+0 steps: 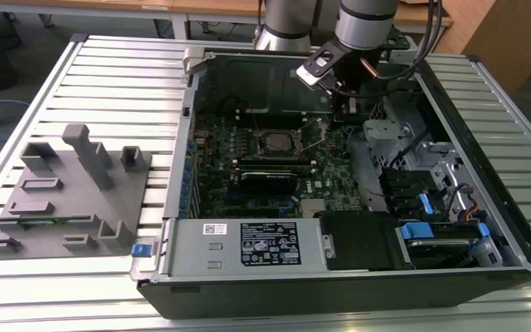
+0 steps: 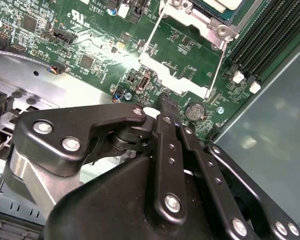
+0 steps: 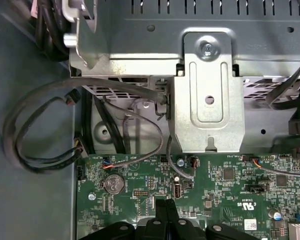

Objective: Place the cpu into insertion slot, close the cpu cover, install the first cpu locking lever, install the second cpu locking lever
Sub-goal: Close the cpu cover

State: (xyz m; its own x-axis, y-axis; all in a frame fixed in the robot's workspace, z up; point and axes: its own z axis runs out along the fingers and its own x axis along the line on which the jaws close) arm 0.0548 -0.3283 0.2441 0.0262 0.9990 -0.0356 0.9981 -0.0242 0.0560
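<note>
While the clenched, empty gripper (image 2: pixel 165 102) hangs over the board (image 3: pixel 230 190) near its edge, close beside the one metal bracket (image 3: pixel 207 100), the one cpu (image 1: pixel 273 143) lies in the slot (image 1: pixel 255 142), with two levers (image 2: pixel 218 61) along its sides.

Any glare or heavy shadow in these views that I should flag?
Second wrist view: bright glare whitens a patch of the motherboard and a metal strip beside it; the gripper is dark in front. First wrist view: uneven light, a bright sheen on the metal bracket. Exterior view: table bright, computer case interior dimmer.
</note>
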